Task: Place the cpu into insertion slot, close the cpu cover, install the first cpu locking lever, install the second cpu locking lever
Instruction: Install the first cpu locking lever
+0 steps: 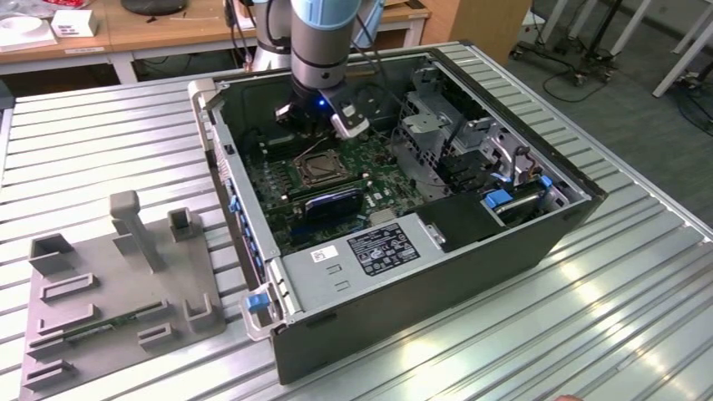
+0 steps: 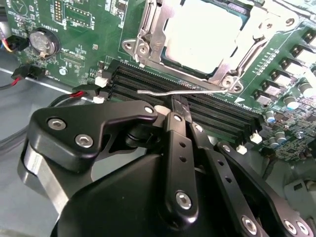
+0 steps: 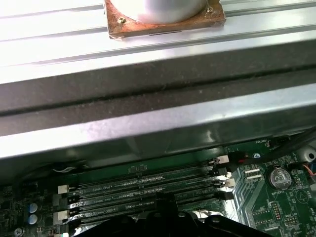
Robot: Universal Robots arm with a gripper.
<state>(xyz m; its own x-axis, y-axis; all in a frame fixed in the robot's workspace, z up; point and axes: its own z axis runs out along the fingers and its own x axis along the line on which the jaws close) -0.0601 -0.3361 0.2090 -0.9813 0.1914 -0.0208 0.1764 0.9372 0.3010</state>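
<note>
One arm (image 1: 329, 42) upright inside case (image 1: 446, 276), gripper (image 2: 178, 104) over memory slots (image 2: 148, 79).

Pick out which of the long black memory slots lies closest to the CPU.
The end memory slot on the cpu side, with the thin silvery lever along it; the others lie farther off, towards the gripper.

We record bright light from above: glare streaks the tabletop (image 1: 624, 317) in the exterior view and bleaches the cpu (image 2: 207, 34) in the second wrist view; the computer case (image 1: 446, 276) interior lies shadowed.
</note>
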